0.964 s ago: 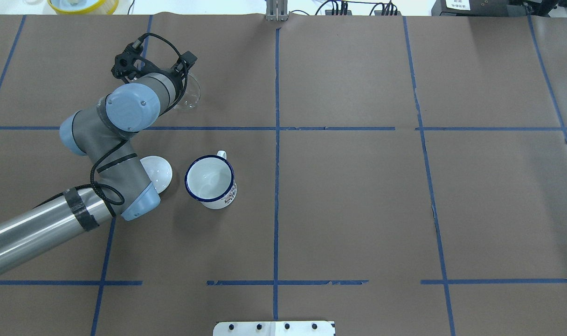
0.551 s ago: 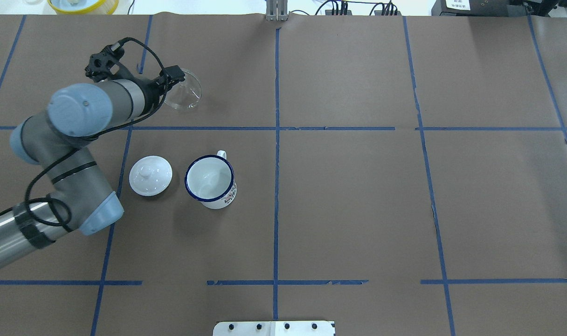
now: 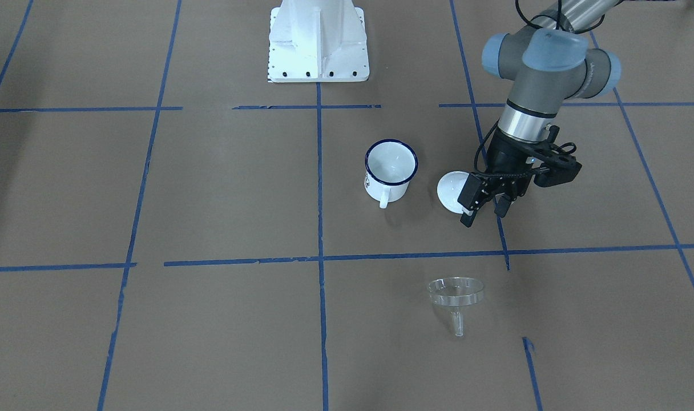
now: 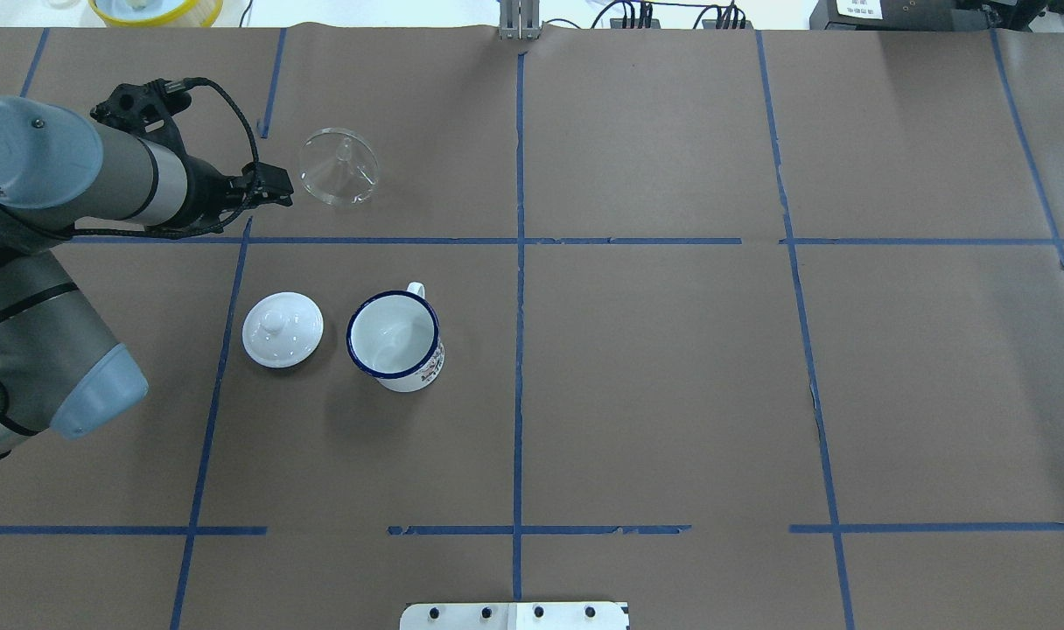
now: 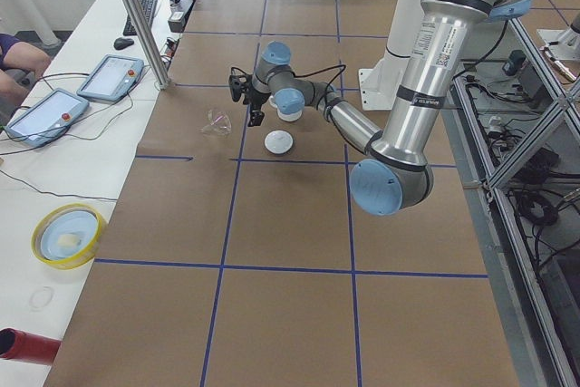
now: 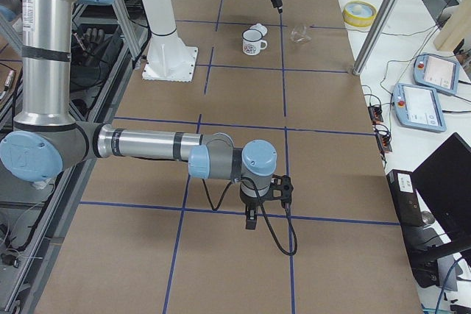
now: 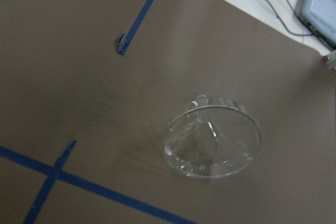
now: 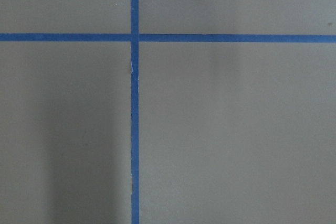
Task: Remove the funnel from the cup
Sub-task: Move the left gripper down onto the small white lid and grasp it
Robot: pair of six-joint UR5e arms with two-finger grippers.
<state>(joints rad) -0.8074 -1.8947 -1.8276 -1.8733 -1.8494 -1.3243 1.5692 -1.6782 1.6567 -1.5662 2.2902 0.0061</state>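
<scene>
The clear funnel [image 4: 339,166] lies tilted on the brown table, apart from the cup, with its spout pointing away from the robot. It also shows in the front view [image 3: 455,292] and the left wrist view [image 7: 212,139]. The white cup [image 4: 395,339] with its blue rim stands upright and empty [image 3: 390,166]. My left gripper [image 4: 273,187] is open and empty, just left of the funnel and not touching it [image 3: 484,214]. My right gripper [image 6: 265,209] shows only in the exterior right view, far from the cup; it is open.
A white domed lid [image 4: 283,329] with a knob lies left of the cup. The robot's white base [image 3: 318,40] stands at the near table edge. A yellow bowl [image 4: 156,9] sits beyond the far left corner. Blue tape lines cross the table.
My left arm has drawn back to the left, away from the funnel. The funnel stays on the table. The lid, once partly under the arm, is now uncovered.
</scene>
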